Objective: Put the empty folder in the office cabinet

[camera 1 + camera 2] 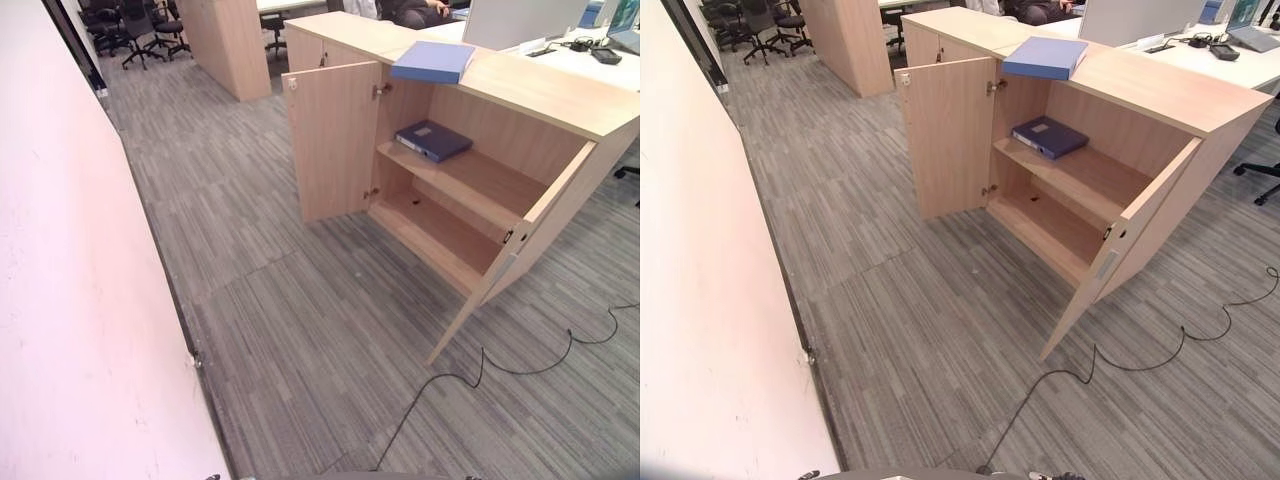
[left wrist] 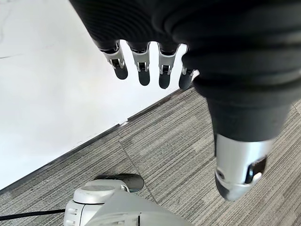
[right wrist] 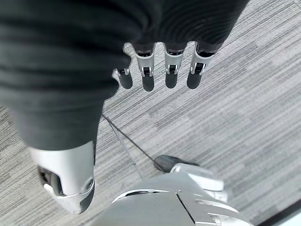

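A: What does the left eye view give?
B: Grey striped carpet (image 1: 300, 330), a pale wall (image 1: 70, 300) on the left, and a light wood office cabinet (image 1: 530, 95) with both doors (image 1: 335, 140) swung open. A light blue folder (image 1: 432, 61) lies flat on the cabinet top; a darker blue binder (image 1: 433, 140) lies on the upper shelf (image 1: 470, 180).
A: And the right eye view?
B: The same scene, with office chairs (image 1: 765, 25) far back.
A: Left wrist view?
B: The left hand (image 2: 141, 66) hangs over the carpet by the wall, fingers straight, holding nothing.
A: Right wrist view?
B: The right hand (image 3: 160, 70) is likewise relaxed and empty above the carpet.
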### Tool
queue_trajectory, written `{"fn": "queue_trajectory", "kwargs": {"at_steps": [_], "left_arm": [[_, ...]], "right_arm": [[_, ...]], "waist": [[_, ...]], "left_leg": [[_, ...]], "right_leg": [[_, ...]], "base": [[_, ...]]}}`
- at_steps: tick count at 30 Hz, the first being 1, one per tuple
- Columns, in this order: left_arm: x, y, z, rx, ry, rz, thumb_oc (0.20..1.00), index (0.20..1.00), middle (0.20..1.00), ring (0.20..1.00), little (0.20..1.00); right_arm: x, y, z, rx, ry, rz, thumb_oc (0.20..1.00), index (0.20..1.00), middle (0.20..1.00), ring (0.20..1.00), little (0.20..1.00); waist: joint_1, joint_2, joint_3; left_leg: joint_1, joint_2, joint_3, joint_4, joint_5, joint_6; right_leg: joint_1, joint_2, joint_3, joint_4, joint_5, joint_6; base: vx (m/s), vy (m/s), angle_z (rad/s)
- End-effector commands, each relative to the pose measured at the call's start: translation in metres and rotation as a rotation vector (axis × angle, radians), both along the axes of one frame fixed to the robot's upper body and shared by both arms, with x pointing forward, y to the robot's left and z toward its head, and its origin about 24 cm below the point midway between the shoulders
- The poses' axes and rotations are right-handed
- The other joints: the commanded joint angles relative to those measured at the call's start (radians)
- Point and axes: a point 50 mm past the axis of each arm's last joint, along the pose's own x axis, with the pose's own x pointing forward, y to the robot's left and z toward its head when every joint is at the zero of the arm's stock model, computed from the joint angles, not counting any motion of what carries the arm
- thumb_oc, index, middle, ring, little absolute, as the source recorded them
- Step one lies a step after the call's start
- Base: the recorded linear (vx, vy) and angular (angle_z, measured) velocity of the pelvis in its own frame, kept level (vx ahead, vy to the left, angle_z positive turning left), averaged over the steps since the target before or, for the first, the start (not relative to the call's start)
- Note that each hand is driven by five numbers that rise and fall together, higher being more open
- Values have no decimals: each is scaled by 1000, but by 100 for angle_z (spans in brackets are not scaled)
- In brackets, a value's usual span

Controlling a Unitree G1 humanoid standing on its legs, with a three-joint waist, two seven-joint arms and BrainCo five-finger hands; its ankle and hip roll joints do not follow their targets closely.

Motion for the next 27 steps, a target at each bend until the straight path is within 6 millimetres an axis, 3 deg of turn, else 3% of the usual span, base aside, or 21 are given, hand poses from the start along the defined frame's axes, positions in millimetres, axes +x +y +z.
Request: {"fn": "queue_trajectory", "kwargs": {"at_steps": [1, 27], "left_arm": [[6, 5, 1, 20, -2, -19, 1000, 1000, 1000, 1000, 1000], [6, 5, 1, 49, 23, -110, 1000, 1000, 1000, 1000, 1000]], "right_arm": [[8, 1, 1, -10, -1, 12, 1000, 1000, 1000, 1000, 1000], [10, 0, 1, -16, 1, 32, 1000, 1000, 1000, 1000, 1000]], "waist": [[2, -51, -4], [0, -50, -10]], "left_leg": [[14, -14, -89, -66, -39, -19], [25, -13, -95, -66, -45, -18]], "right_leg": [[68, -57, -9, -97, 34, 103], [82, -55, -13, -97, 24, 99]], "base": [[0, 0, 0], [0, 0, 0]]}}
